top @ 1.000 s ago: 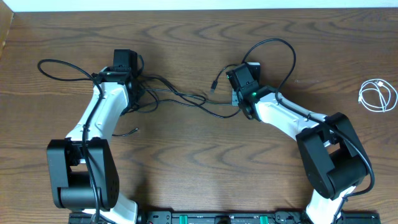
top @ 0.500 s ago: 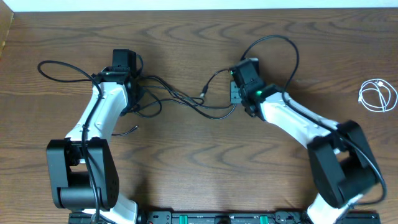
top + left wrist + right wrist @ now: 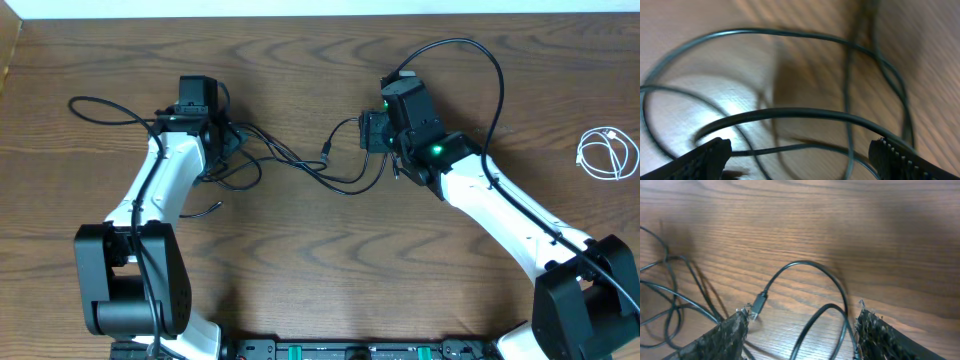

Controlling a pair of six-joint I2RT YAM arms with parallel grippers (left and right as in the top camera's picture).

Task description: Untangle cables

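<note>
Far left: one loop of the left arm's own black cable is held up in the air, reaching out from the arm toward the table's left edge.

Left pincer [image 3: 222, 142]: sits low over the knot of black cord.
- In the wrist view it stands wide open, with its fingers [image 3: 710, 157] far apart at the bottom corners.
- One black strand arcs across the gap between them. It is not clamped, and the pincer has hold of nothing.
- More strands cross and loop on the wood just beyond the tips. The view is blurred, so I cannot count them.
- A loose black end lies on the table just beside the left arm, nearer me than the knot.

Middle: black strands run right from the knot across bare wood, sagging toward me on the way. One ends in a small plug [image 3: 328, 152] just left of the right pincer.

Right pincer [image 3: 372, 135]: also open, fingers well apart, gripping nothing.
- Its wrist view shows a black loop lying on the wood in the gap between the fingers.
- The plug [image 3: 758, 302] rests on the table close to the left-hand finger. I cannot tell whether they touch.

Far right: the white cable [image 3: 607, 153] lies coiled by itself near the table's right edge. It is well apart from both pincers and from the black cables.
</note>
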